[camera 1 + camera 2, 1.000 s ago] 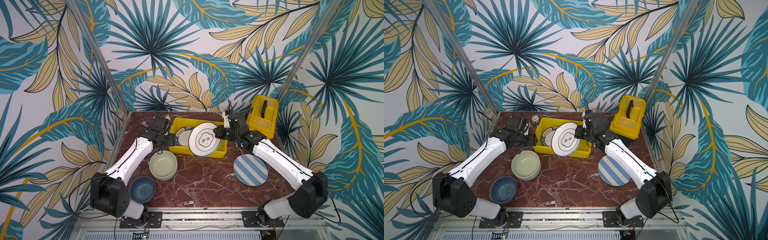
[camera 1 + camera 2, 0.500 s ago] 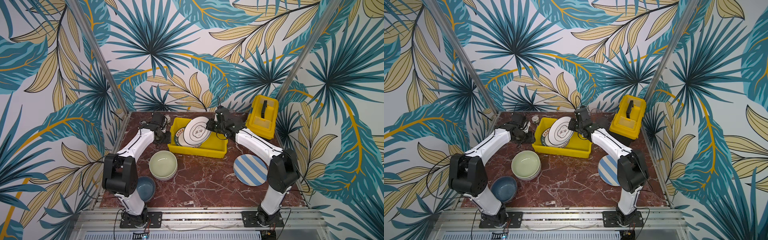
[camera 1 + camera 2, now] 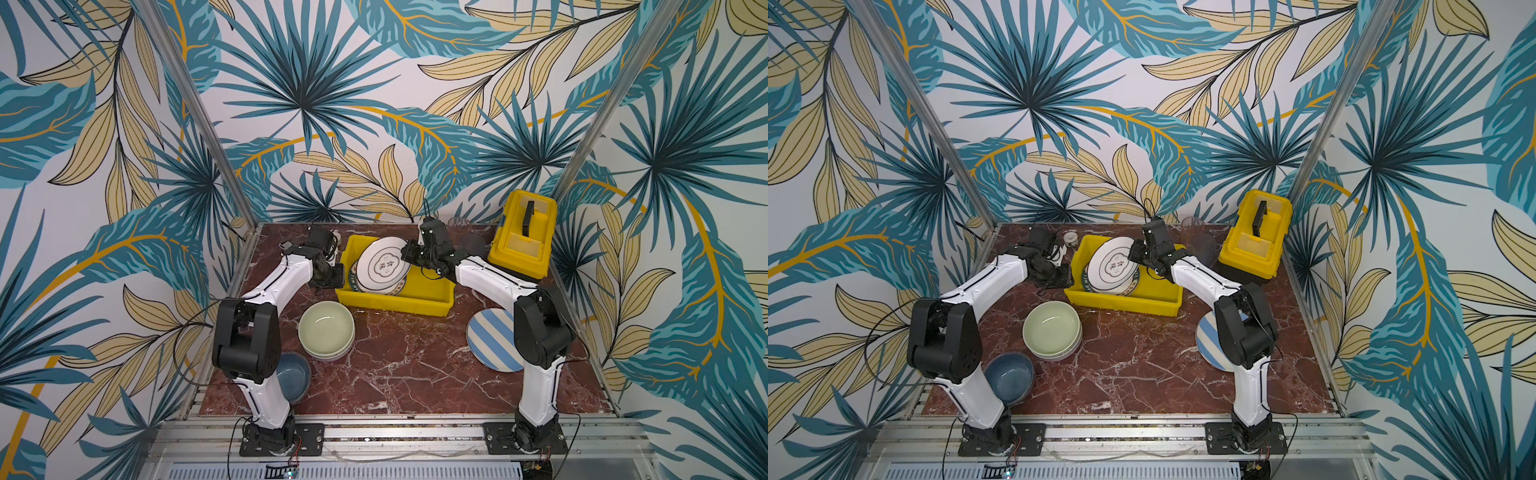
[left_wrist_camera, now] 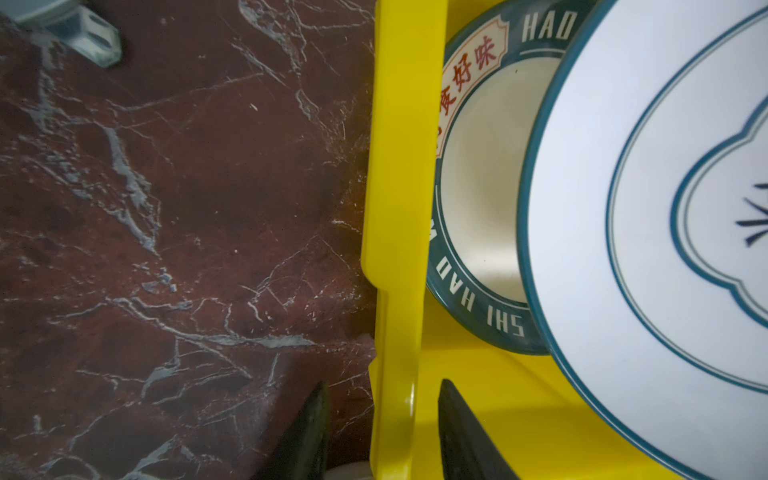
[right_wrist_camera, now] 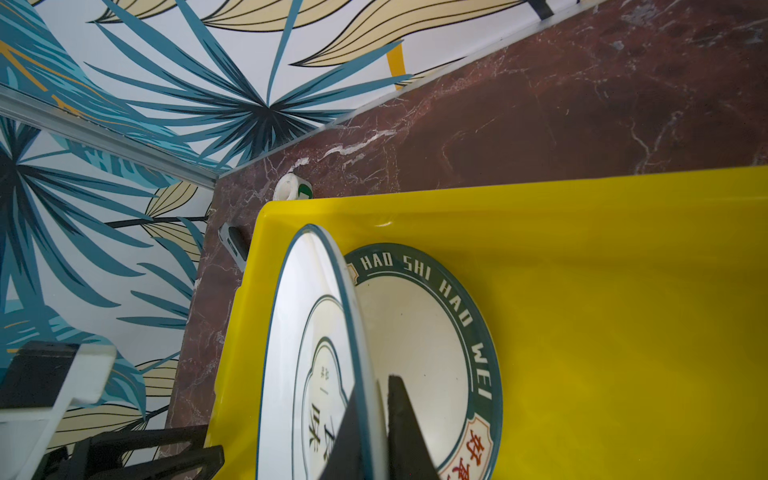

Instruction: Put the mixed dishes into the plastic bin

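Lowered plate (image 3: 380, 264) perhaps touches bin (image 3: 395, 301) on marble tabletop (image 3: 415, 365).

I'm losing part of the blue bowl (image 3: 297, 376) behind the left arm (image 3: 282, 278), and the right arm (image 3: 540, 328) is covering an edge of the striped plate (image 3: 490, 340). The white plate (image 4: 623, 291) is being cut off by the left wrist view's edge and is hiding much of the lettered plate (image 4: 478, 166).

- Top views are bright and evenly lit, with soft shadows on the table (image 3: 407, 365).
- Wrist views are dimmer; small glare glints on the bin (image 5: 384, 224).
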